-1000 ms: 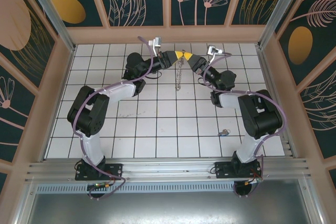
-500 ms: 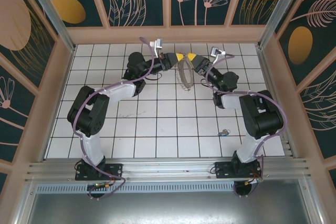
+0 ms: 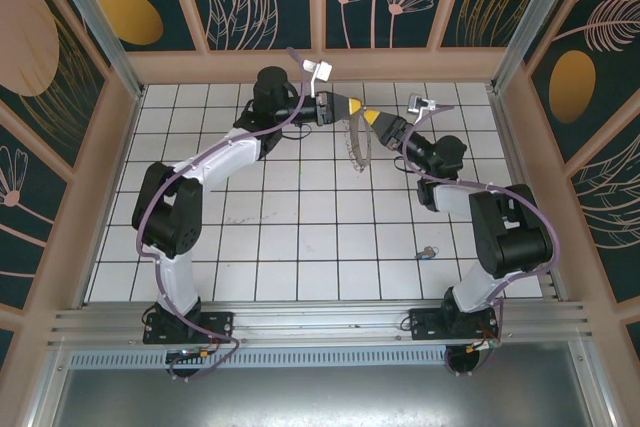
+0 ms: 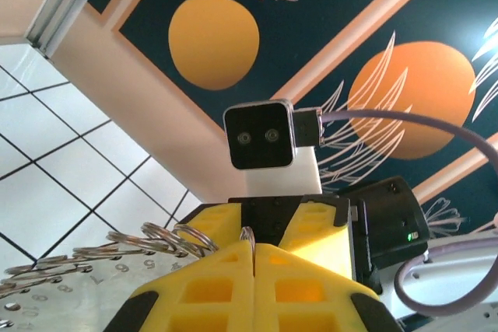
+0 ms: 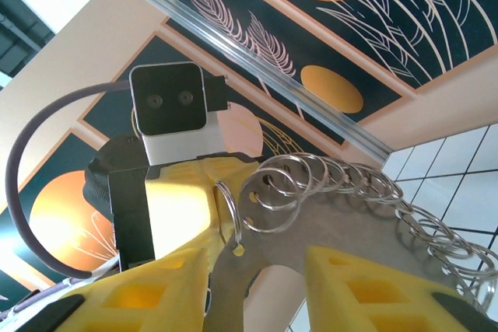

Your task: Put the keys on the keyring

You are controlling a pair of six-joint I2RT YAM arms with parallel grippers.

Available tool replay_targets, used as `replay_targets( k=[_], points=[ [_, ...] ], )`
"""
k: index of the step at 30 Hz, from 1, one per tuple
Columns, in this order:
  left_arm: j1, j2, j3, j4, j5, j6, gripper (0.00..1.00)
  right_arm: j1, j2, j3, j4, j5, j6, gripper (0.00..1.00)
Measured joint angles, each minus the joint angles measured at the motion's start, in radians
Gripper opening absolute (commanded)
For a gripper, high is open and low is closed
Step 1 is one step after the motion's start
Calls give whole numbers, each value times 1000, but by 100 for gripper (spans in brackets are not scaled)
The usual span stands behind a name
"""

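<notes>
The keyring (image 3: 357,143) is a curved grey metal plate with several split rings along its edge. It hangs in the air over the back tiles. My left gripper (image 3: 351,106) is shut on one split ring (image 4: 247,236) at its top end. My right gripper (image 3: 369,119) faces it from the right with its jaws apart. In the right wrist view the plate (image 5: 327,219) passes between the yellow fingers (image 5: 366,289), and the right finger stands clear of it. The keys (image 3: 427,251), a tiny dark cluster with a blue bit, lie on the floor beside the right arm.
The wooden back wall (image 3: 320,65) stands close behind both grippers. Purple cables (image 3: 275,122) loop along the arms. White tiled floor (image 3: 300,237) stretches between the two arm bases.
My right gripper has opened and drawn back to the right. The left arm has turned its gripper a little, and the keyring now hangs from the left gripper alone.
</notes>
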Motion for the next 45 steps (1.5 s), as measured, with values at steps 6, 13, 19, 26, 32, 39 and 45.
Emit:
replay_targets(
  k=[6, 13, 19, 26, 32, 39, 45],
  points=[
    [0, 14, 9, -96, 36, 66, 0, 0, -1, 0, -5, -17, -6, 29],
    [0, 19, 10, -119, 60, 87, 0, -1, -4, 0, -31, -26, -14, 21],
    [0, 19, 10, -119, 71, 89, 0, -3, -4, 0, -38, -32, -21, 0],
    [1, 19, 9, -117, 62, 87, 19, -5, -4, 0, -35, -32, -23, 0],
    [0, 0, -70, -31, -3, 32, 35, -3, -4, 0, -14, -6, -17, 0],
    [0, -58, -226, 170, -105, -111, 36, 17, -3, 8, 30, 58, 3, 0],
    [0, -66, -312, 384, -166, -273, 37, 50, 34, 29, 104, 115, 25, 0]
  ],
)
